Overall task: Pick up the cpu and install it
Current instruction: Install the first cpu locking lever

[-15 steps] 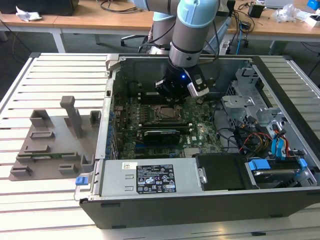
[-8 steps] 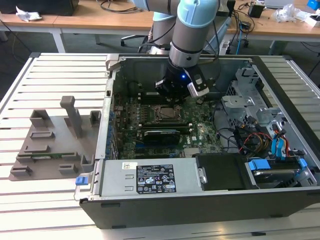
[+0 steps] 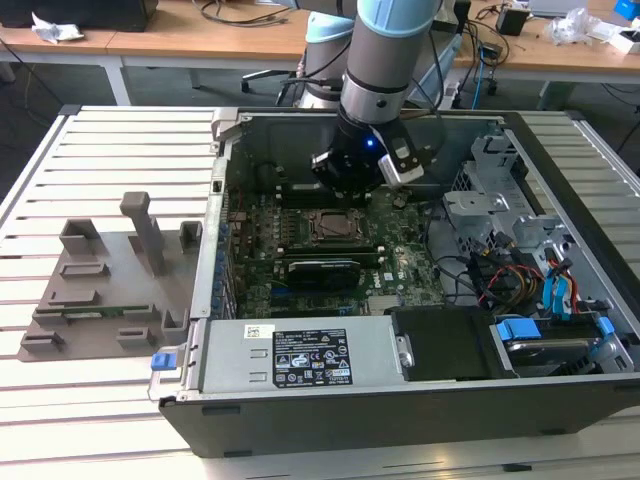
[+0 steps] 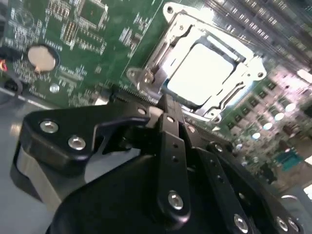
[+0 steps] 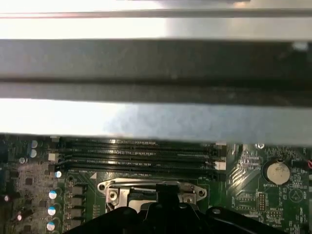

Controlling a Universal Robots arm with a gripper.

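Note:
The cpu (image 4: 202,73), a silvery-white square, lies inside the metal socket frame (image 4: 161,58) on the green motherboard (image 4: 92,44). In the exterior view the cpu (image 3: 335,225) sits in the middle of the open computer case (image 3: 300,420). My gripper (image 3: 357,180) hangs just above the board at the socket's far edge. In the second wrist view the gripper (image 4: 166,101) ends beside the socket frame and holds nothing that I can see. In the first wrist view its black body (image 5: 165,217) covers the near part of the socket frame (image 5: 114,187).
A grey power supply box (image 3: 300,360) with a black label fills the case's near side. Drive bays and cables (image 3: 520,260) crowd the exterior view's right. A grey fixture (image 3: 110,280) lies on the slatted table. Memory slots (image 5: 136,156) and the case wall (image 5: 156,117) are close by.

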